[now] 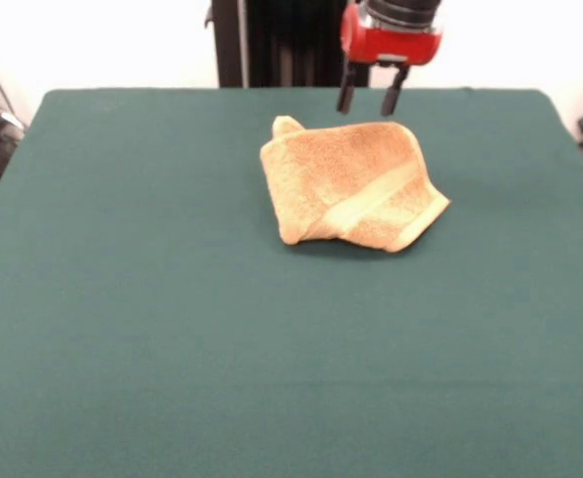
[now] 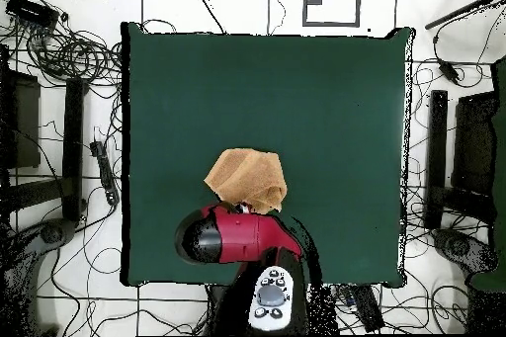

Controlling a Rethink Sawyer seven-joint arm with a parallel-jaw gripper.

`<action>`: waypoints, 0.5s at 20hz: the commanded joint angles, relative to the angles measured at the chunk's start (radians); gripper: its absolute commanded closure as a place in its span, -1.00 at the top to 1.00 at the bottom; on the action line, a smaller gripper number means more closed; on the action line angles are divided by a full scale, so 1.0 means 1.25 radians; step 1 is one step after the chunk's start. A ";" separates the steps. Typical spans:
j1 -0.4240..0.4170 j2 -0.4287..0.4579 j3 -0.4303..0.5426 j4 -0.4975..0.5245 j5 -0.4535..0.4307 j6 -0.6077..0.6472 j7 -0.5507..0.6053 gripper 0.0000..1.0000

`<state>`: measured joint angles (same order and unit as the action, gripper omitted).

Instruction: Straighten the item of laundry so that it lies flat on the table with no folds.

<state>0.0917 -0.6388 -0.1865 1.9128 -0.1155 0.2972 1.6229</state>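
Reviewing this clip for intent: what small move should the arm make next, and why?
Probably lower the open gripper onto the far edge of the towel. It hangs above that edge, holding nothing, and the towel lies folded over itself on the table.

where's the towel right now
In the front view the towel lies folded and bunched on the green table, slightly right of centre toward the far edge, just below the open gripper hovering above its far edge.
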 commanded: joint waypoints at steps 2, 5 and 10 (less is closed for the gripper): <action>0.030 0.150 0.032 -0.008 0.041 -0.102 0.204 1.00; 0.028 0.189 0.034 -0.030 0.047 -0.128 0.201 1.00; 0.032 0.200 0.031 -0.040 0.058 -0.128 0.192 1.00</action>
<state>0.0992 -0.4644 -0.1884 1.9060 -0.1118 0.1890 1.6229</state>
